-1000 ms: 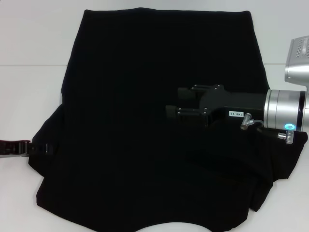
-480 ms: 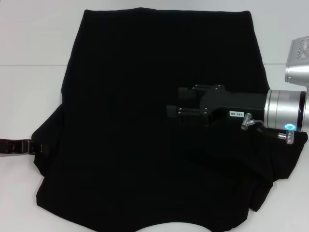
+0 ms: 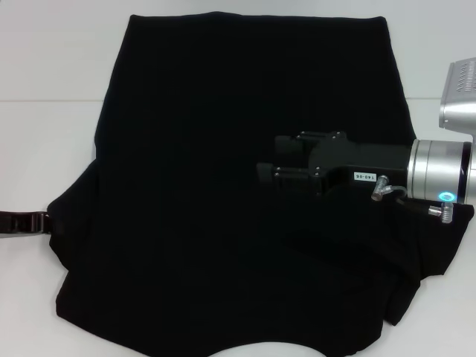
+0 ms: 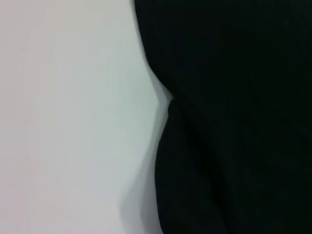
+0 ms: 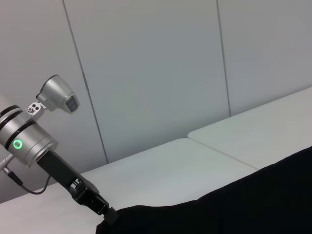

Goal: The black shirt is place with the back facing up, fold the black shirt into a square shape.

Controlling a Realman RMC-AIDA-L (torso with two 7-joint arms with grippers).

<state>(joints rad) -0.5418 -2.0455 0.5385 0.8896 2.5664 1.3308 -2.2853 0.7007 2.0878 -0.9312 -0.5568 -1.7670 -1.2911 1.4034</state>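
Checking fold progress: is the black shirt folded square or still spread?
Still mostly spread: the black shirt covers the table, edges uneven, no square.

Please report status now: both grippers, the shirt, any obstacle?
Left gripper at the black shirt left edge. Right gripper above shirt's right half. Shirt spread on table, sides bunched. No obstacle seen.

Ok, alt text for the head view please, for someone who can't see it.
A large black shirt lies spread over a white table. The right pincer reaches in over the shirt's middle from the right, while the left pincer meets the shirt's left edge.
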